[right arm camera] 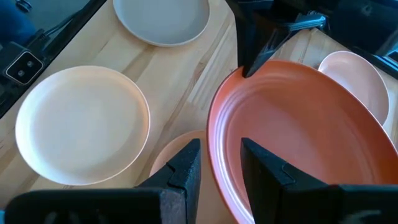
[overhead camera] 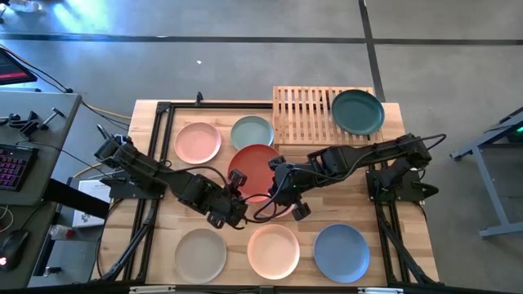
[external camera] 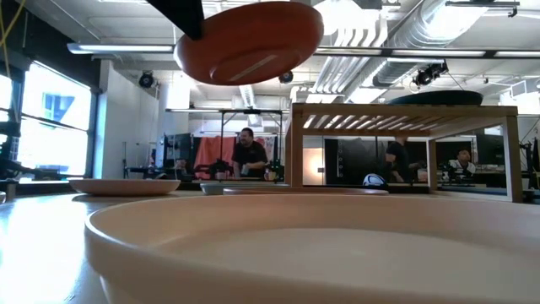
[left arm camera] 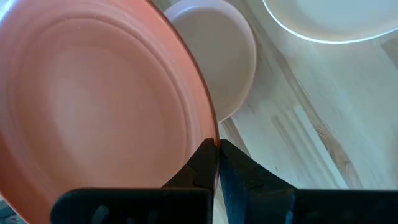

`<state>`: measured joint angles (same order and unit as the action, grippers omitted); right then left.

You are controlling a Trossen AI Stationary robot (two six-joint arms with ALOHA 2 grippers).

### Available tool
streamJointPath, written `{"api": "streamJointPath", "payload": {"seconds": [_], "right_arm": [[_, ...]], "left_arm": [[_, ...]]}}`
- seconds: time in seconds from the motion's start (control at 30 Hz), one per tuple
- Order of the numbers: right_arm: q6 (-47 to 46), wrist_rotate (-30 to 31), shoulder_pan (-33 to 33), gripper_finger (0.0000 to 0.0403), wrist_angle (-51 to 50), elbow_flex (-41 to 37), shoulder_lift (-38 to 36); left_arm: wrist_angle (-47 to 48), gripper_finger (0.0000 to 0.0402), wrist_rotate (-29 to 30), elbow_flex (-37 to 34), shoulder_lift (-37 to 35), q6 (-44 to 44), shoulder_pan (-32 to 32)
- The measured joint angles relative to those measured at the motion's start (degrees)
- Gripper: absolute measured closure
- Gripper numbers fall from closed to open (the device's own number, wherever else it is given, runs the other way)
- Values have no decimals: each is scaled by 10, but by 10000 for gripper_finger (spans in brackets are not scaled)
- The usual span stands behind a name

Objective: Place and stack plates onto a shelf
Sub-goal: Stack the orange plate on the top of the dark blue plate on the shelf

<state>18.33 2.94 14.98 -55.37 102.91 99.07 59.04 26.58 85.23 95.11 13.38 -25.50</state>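
Overhead, the rust-red plate (overhead camera: 255,166) looks round, shallow and matte.

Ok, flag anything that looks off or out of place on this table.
Only the rust red plate stands out: it is off the table, tilted in mid-air, pinched at its rim by the left end effector, with the right end effector open astride its opposite rim. The dark teal plate sits on the shelf. Nothing looks spilled or broken.
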Motion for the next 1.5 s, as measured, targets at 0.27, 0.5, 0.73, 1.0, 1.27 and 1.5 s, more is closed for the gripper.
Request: {"api": "streamJointPath", "payload": {"seconds": [0.27,0.5,0.73,1.0,1.27,1.5], "right_arm": [[0,-7,0,311,0,0,0],[0,-16,0,311,-1,0,0],[-4,-17,0,311,-32,0,0],[-3,31,-1,311,-66,0,0],[-3,28,-9,311,-103,0,5],[-3,28,-9,317,-114,0,15]], "left_arm": [[-10,402,6,0,0,8,0],[-46,402,26,0,-2,33,2],[-50,402,29,0,-2,34,5],[-58,402,31,0,-3,34,5],[-68,402,30,0,-3,50,7],[-70,402,24,0,-3,49,8]]}}
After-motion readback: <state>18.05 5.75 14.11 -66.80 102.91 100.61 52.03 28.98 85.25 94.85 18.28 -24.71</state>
